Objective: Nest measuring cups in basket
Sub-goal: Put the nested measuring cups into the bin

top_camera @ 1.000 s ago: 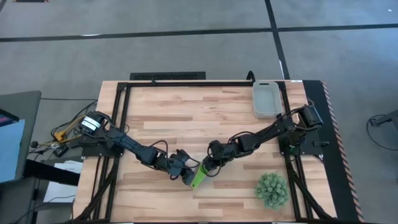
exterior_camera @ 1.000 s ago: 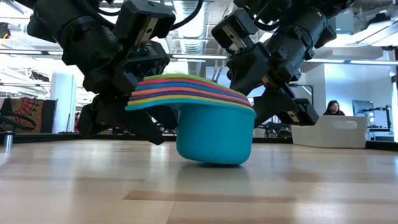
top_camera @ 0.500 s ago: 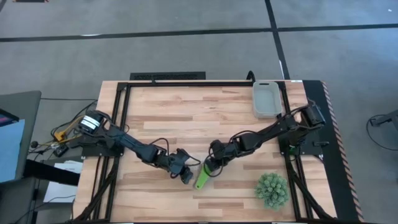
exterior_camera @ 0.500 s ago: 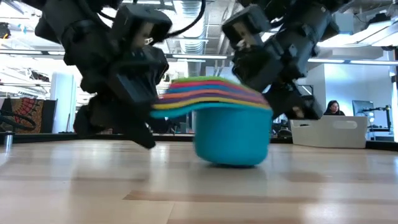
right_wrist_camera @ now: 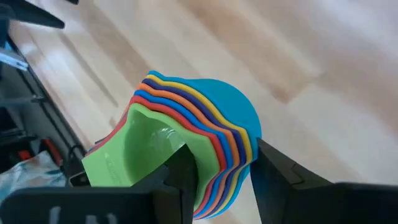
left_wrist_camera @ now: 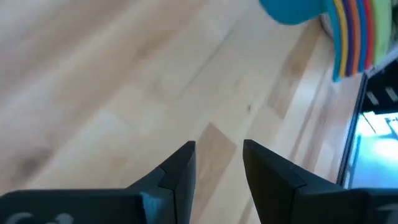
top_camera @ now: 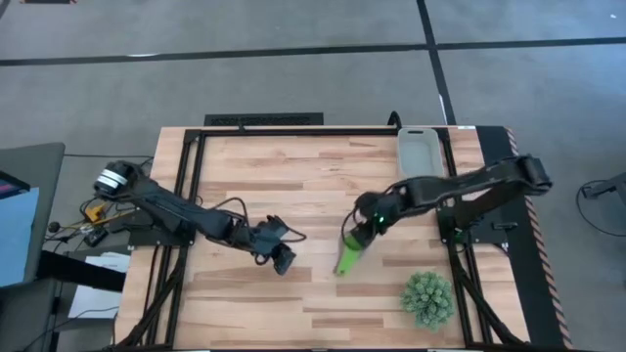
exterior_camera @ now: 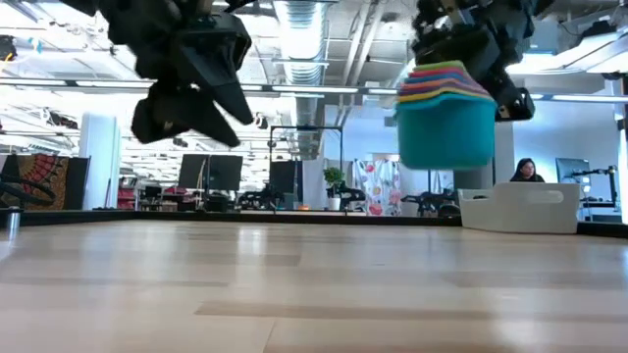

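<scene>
Lifted off the bench since the earlier frame, the nested cups sit clamped by their rims between the right fingers, well short of the basket. Left fingers hang apart, empty, away from the cups.

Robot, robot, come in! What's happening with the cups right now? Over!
Right gripper holding nested cups above table. Left gripper open, empty. Basket empty at far corner. Nothing in the way.

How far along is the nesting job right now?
Nesting looks done: the measuring cups sit stacked together. In hand: the right end effector holds the stack clear of the table. Left: carrying it into the basket. The left end effector is open, empty.
</scene>
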